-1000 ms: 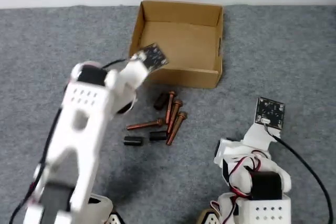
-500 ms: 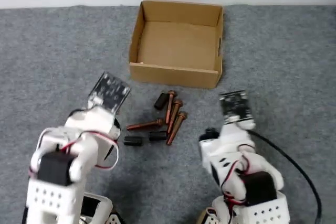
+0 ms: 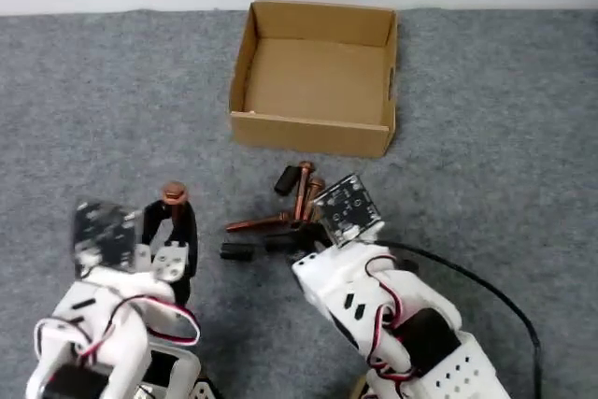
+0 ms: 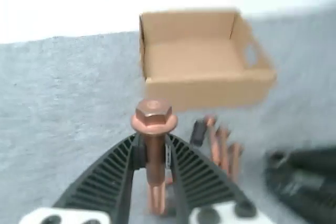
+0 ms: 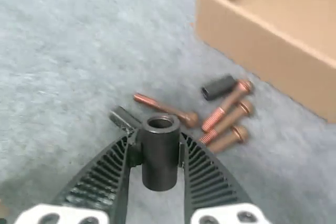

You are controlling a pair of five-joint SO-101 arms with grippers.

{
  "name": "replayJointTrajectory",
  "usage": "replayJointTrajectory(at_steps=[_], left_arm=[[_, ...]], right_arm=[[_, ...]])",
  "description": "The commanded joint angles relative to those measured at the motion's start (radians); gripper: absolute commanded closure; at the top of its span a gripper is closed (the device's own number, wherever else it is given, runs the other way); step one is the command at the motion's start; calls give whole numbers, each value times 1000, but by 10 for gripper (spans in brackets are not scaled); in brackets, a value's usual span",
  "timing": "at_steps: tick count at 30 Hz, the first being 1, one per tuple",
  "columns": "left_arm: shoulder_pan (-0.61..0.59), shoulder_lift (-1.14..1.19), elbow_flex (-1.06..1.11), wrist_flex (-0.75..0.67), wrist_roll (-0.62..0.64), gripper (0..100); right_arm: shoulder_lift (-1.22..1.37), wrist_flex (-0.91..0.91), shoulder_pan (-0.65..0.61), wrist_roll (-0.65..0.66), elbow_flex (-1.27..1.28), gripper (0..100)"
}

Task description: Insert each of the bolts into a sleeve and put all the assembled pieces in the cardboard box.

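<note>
The left tool (image 4: pixel 152 142) is clamped on a copper bolt (image 4: pixel 153 121), held upright with the hex head above the fingers and the threaded end below. The right tool (image 5: pixel 157 139) is closed around a black sleeve (image 5: pixel 159 161), bore facing up. Both parts are off the grey surface (image 3: pixel 486 119), apart from each other and short of the cardboard box (image 3: pixel 308 133).

The likely trouble is alignment. If the thread meets the sleeve's rim off-centre, the push could twist the sleeve in its grip or knock the bolt askew. The right arm also hangs over the loose bolts (image 5: pixel 227 106) and could scatter them.

The right wrist view gives the open bore and the pile beyond it. The high view gives the spacing of the arms and the box's bare floor.
</note>
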Motion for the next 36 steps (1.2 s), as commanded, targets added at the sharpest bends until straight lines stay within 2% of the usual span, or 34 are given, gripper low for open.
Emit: replayJointTrajectory(at_steps=[1,5,8,11,13,18,28,36], left_arm=[[5,-170,79,-133,120,995],[6,-207,177,-203,133,995],[18,-187,177,-204,276,995],[98,-187,177,-204,446,995],[153,-187,177,-204,491,995],[212,-187,179,-206,494,995],[212,-187,260,-321,496,995],[212,-187,275,-325,491,995]], right_arm=[[-1,-65,-61,11,-12,990],[2,-101,-101,12,12,990],[2,-101,-122,12,41,990],[2,-105,-148,12,64,990],[2,-140,-157,15,84,990],[2,-219,-159,18,104,990],[-7,-236,-188,86,98,990],[-4,-248,-183,86,84,990]])
